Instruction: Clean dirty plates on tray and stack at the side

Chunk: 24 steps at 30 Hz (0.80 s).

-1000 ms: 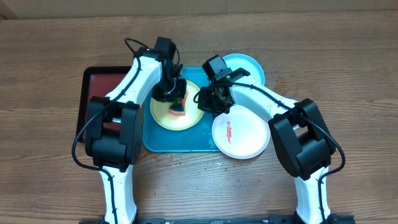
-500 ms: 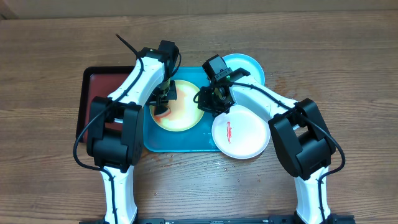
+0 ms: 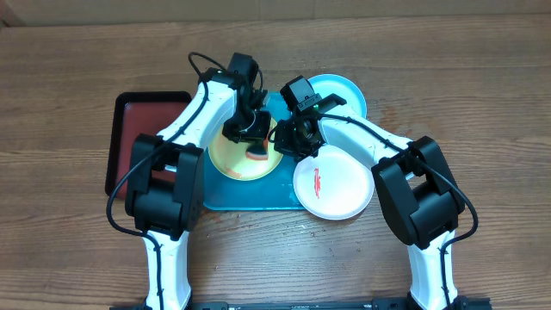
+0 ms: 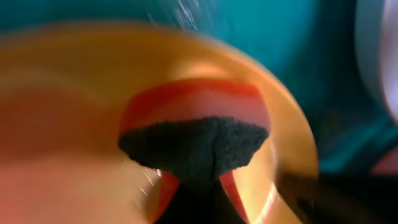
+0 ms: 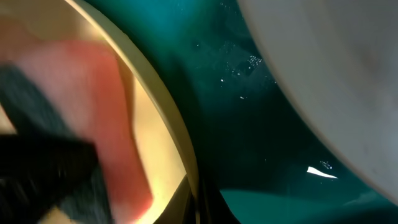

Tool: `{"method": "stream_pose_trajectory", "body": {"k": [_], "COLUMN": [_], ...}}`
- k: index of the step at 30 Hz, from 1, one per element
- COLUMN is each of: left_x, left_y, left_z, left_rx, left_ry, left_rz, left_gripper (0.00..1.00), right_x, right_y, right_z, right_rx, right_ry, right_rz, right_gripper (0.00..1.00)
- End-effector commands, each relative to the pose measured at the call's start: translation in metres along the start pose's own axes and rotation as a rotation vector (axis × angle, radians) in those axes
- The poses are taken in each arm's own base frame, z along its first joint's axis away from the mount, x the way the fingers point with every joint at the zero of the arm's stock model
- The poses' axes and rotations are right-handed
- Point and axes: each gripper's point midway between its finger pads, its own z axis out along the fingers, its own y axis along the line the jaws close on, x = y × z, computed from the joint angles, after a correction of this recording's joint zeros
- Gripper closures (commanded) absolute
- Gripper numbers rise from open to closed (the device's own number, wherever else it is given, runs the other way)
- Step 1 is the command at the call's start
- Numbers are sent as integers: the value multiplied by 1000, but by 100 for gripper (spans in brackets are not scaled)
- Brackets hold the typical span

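The yellow-green plate (image 3: 231, 160) lies in the turquoise tray (image 3: 225, 197). My left gripper (image 3: 250, 133) is shut on an orange sponge (image 3: 256, 152) with a dark scrub face (image 4: 196, 146), pressed on the plate's right half (image 4: 56, 130). At that plate's right rim (image 5: 169, 127), my right gripper (image 3: 289, 143) is shut on the edge. The white plate (image 3: 337, 191) with a red smear (image 3: 317, 179) sits at the tray's lower right corner. The light blue plate (image 3: 346, 93) lies at the upper right, partly under the right arm.
A smaller black tray with a red inside (image 3: 138, 125) lies to the left of the turquoise tray, partly under the left arm. Bare wooden table (image 3: 482, 103) surrounds both trays. The two wrists are close together over the tray's middle.
My left gripper swept the sponge to the plate's left side and has come back to its right side. The right gripper and the other plates have stayed put.
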Motion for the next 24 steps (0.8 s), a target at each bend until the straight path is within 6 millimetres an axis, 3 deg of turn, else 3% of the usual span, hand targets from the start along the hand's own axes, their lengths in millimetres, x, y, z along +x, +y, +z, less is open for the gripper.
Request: {"method": "stream_pose_trajectory", "body": {"k": [1,2,8,10,11,15,19,24], "left_x": [-22,-29,-49,-55,-55,-35,-15,-4], "left_y": [42,56,69,71,72,75,75,85], "left_z": [-11,-20,-79,-121,-143,-192,-209,-211], "left_rx": [-220,-278,-262,-231,-218,-219,-231,-223], "left_ry": [-118,-150,-181,-201,-209,-176,-119,-75], "left_rz": [-122,-169,-229,-260,-270,-285,-233,-222], "left_gripper": [96,96,96,96,96,96,96,96], "right_x": [-1,0,0,-1,-1,-4,-17,-27], "right_y": [-12,-12,-13,-12,-11,-2,3,18], "right_z": [8,8,8,7,5,-12,-42,-85], "right_rx": [33,35,36,34,34,46,117,214], "right_ry": [9,12,12,10,11,10,-57,-177], "right_rz": [16,18,-5,-13,-13,-70,-88,-133], "right_gripper": [96,96,96,96,96,96,96,96]}}
